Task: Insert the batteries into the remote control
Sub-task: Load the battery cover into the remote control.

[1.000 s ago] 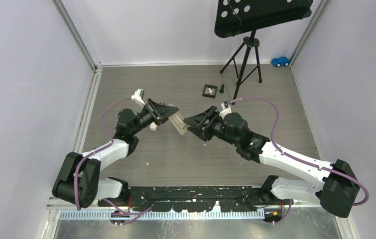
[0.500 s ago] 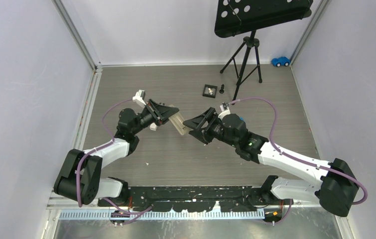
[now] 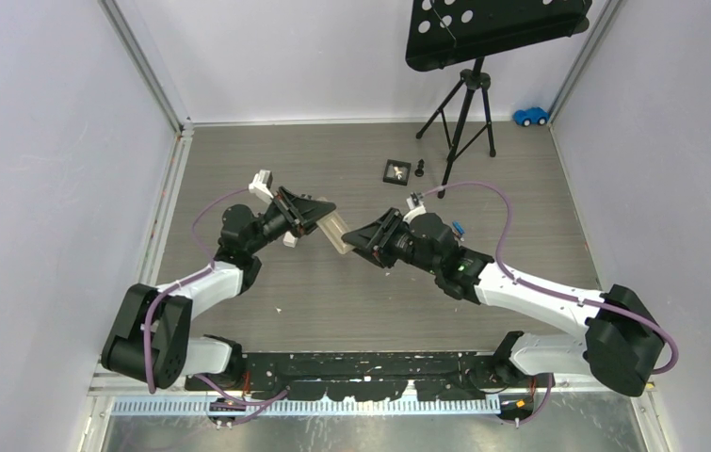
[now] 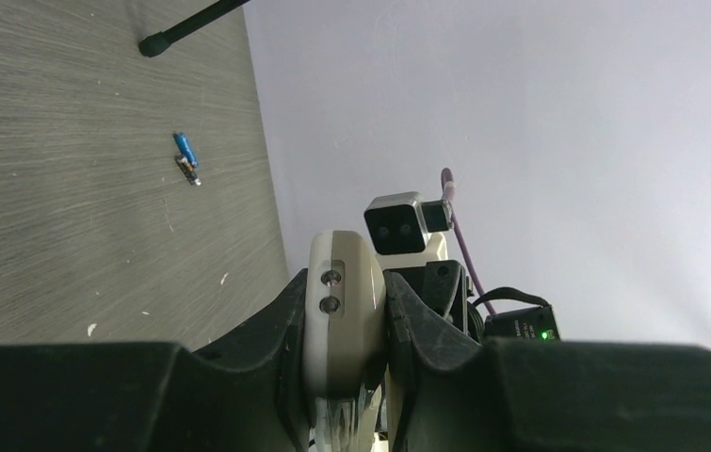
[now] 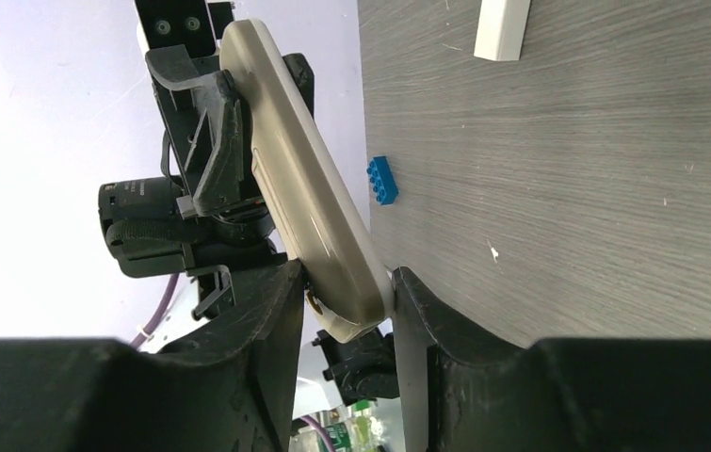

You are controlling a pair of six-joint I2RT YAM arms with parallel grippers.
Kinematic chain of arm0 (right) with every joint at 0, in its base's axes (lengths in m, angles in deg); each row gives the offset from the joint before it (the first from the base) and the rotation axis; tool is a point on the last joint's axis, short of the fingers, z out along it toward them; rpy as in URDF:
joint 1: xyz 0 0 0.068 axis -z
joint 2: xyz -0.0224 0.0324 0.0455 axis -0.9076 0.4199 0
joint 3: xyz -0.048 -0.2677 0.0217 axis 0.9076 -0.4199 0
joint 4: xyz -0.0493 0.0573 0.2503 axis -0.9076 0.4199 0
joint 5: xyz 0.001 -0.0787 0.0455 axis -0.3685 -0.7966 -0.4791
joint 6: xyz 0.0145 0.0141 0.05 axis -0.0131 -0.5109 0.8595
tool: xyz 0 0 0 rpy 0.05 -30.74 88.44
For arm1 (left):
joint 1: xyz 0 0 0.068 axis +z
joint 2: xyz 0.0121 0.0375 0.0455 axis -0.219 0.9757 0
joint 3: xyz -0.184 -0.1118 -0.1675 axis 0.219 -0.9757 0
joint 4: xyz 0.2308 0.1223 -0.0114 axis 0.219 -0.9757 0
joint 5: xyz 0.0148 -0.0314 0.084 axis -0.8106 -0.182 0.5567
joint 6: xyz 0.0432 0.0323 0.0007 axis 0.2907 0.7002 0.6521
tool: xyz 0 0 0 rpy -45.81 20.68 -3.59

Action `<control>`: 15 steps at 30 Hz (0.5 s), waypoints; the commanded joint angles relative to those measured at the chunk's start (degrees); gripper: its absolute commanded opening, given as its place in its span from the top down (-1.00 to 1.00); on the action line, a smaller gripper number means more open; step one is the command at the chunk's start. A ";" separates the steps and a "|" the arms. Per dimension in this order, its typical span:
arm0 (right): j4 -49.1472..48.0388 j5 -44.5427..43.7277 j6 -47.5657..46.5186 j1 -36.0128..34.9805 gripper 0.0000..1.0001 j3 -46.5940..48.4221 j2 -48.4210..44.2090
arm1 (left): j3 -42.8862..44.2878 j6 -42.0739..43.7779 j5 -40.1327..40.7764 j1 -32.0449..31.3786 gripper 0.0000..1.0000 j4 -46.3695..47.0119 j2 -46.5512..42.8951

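Observation:
The remote control, a cream slab, is held in the air over the middle of the table. My left gripper is shut on its left end, and the left wrist view shows the remote control pinched between both fingers. My right gripper has the other end of the remote control between its jaws, with both fingers against it. A blue battery lies on the table behind the right arm. In the left wrist view that battery has a small dark piece right beside it.
A black tripod carrying a black perforated plate stands at the back right, with a blue toy car in the far corner. A small black square tray lies behind the grippers. A white strip and a blue toy brick lie below the left arm.
My right gripper has moved left to the remote control and closed round its free end. The left gripper has kept its hold, shifting only slightly.

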 commanded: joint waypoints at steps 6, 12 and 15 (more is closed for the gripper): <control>-3.15 2.86 -12.54 1.49 -0.30 1.38 -3.13 | 4.44 1.64 -6.31 0.22 1.00 -0.43 -4.07; -4.22 16.59 -25.39 5.03 -0.49 2.31 -8.59 | 7.53 5.04 -16.12 0.38 1.00 0.34 -3.17; -5.86 22.71 -27.79 5.66 -0.47 3.35 -8.21 | 8.61 1.54 -21.36 0.38 1.00 7.11 -1.91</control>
